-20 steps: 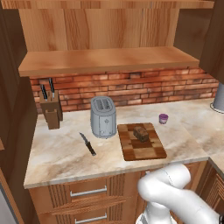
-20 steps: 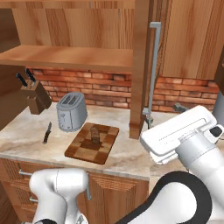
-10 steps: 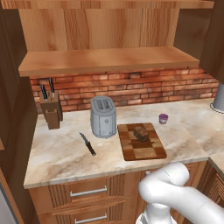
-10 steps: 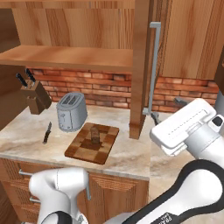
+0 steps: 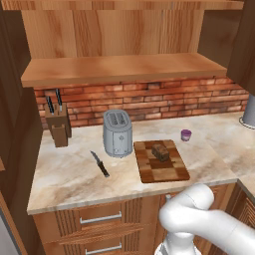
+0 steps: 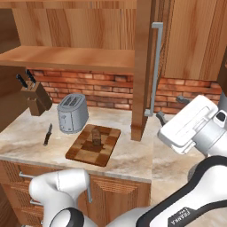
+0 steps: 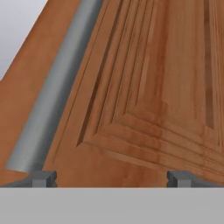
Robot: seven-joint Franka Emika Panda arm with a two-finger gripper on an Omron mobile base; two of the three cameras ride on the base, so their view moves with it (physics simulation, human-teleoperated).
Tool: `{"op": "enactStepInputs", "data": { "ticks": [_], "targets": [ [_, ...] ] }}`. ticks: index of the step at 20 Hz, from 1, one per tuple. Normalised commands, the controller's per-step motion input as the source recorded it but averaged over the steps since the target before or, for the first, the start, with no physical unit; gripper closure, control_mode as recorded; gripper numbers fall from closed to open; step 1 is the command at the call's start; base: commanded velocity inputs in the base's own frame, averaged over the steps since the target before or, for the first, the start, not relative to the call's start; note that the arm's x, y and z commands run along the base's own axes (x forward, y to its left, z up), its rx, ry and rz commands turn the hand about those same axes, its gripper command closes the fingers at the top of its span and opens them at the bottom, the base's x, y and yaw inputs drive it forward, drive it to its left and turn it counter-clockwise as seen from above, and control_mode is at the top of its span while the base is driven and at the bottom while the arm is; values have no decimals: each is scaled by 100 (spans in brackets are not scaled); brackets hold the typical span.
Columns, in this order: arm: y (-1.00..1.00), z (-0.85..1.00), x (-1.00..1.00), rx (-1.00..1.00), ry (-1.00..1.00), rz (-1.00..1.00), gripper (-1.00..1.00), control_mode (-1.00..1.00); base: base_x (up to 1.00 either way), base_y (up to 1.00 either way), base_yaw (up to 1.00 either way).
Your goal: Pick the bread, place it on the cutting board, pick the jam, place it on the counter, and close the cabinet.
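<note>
The dark bread (image 5: 160,152) (image 6: 95,135) lies on the patchwork cutting board (image 5: 169,172) (image 6: 84,153). The purple jam (image 5: 186,135) stands on the beige counter (image 5: 64,174) just right of the board's far corner. The cabinet door (image 6: 142,66) hangs open, edge-on, with its grey bar handle (image 6: 155,66) (image 7: 52,96) facing right. My gripper (image 6: 170,107) (image 7: 111,179) is open and holds nothing. It sits right of the door, level with the handle's lower end, facing the grooved door panel (image 7: 166,87) up close.
A silver toaster (image 5: 117,133) (image 6: 71,119) stands left of the board, with a black knife (image 5: 100,163) lying in front of it. A wooden knife block (image 5: 57,124) (image 6: 35,97) is by the brick wall. A grey vessel (image 5: 248,112) stands at the far right.
My hand has rolled and drifted slightly right beside the open door. Its jaws stay open. The bread, jam and door have not moved.
</note>
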Motion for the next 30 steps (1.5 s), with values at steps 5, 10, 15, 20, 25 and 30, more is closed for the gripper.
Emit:
{"op": "enactStepInputs", "data": {
  "ticks": [5, 10, 15, 20, 25, 30],
  "targets": [
    [0, 0, 0, 0, 0, 2, -100, -100, 0, 0, 0],
    [0, 0, 0, 0, 0, 2, -100, -100, 0, 0, 0],
    [0, 0, 0, 0, 1, 3, -100, -100, 0, 0, 0],
    [0, 0, 0, 0, 3, 5, -100, -100, 0, 0, 0],
    [0, 0, 0, 0, 2, 5, -100, -100, 0, 0, 0],
    [0, 0, 0, 0, 2, 5, -100, -100, 0, 0, 0]
  ]
}}
